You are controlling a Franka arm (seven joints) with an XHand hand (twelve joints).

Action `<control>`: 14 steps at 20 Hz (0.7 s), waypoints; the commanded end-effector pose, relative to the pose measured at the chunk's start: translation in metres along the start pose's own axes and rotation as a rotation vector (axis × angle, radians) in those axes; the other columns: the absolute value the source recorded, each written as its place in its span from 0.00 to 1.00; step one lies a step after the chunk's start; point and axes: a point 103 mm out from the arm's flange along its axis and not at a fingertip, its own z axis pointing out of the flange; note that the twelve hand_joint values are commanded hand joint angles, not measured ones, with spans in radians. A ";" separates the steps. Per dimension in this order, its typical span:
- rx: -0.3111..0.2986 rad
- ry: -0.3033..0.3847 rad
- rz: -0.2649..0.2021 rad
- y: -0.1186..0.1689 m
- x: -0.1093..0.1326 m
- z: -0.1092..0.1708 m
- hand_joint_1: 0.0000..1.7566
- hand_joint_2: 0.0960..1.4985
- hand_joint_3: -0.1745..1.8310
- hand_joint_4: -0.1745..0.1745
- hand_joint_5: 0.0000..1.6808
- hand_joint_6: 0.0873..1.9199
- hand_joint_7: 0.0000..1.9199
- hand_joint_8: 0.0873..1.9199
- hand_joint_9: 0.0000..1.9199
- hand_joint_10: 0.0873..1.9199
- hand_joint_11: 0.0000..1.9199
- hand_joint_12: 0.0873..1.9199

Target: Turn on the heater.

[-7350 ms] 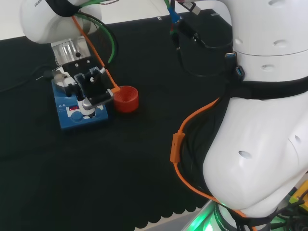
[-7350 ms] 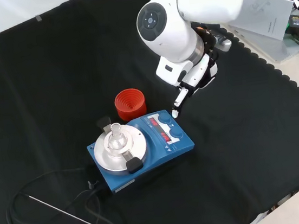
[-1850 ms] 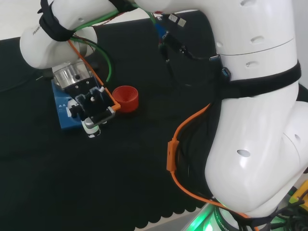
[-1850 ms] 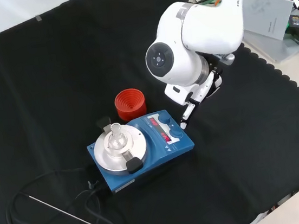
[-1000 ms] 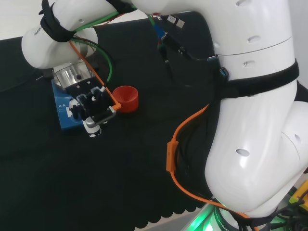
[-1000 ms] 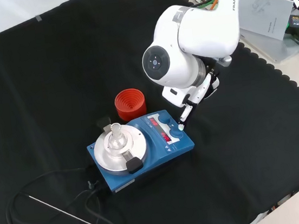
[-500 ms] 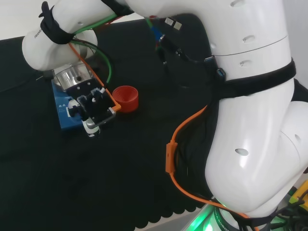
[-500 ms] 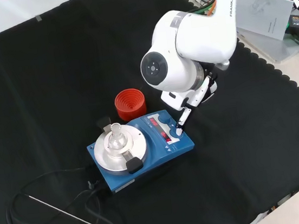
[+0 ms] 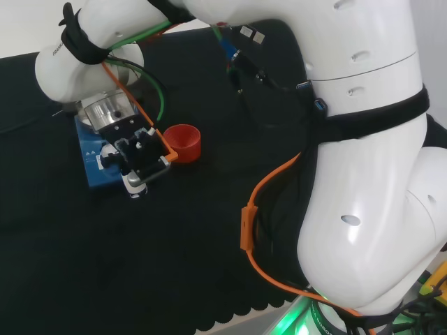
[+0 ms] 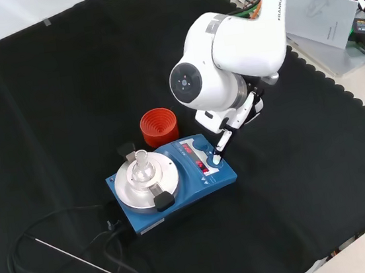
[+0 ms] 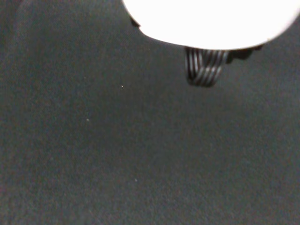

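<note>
Head view: the hand (image 9: 137,162) hangs over the front edge of the blue heater (image 9: 96,167), having come down and toward the unit over the last second. Most fingers are curled in at the palm, with one white fingertip (image 9: 134,187) pointing down at the control end. The red ribbed stand (image 9: 183,142) sits just beside the hand, on the side away from the heater (untouched, not part of this job).

Front view: one extended finger (image 10: 219,150) now has its tip on or just above the right-hand knob (image 10: 215,161) on the heater's blue panel; a second ago that tip was already close to it. I cannot tell contact from a near miss here. The red display (image 10: 195,158) lies just beyond the fingertip, and the silver hotplate (image 10: 144,176) with a small glass piece on it is further on, well apart from the hand.

Wrist view: black cloth under the palm, with a dark ribbed part (image 11: 204,66) of the hand showing.

Judgement: the approach looks finished and the press or turn of the control is the step in hand. Nothing yet shows the heater's state changed.
</note>
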 end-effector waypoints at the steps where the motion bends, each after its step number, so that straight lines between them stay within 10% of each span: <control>1: -0.034 0.000 -0.013 -0.042 -0.013 -0.017 0.88 0.20 0.84 0.38 0.02 0.17 0.86 0.79 0.88 0.75 0.74 0.69; 14: -0.110 0.023 0.055 -0.106 -0.041 -0.049 0.88 0.20 0.85 0.39 0.02 0.15 0.86 0.80 0.88 0.75 0.74 0.70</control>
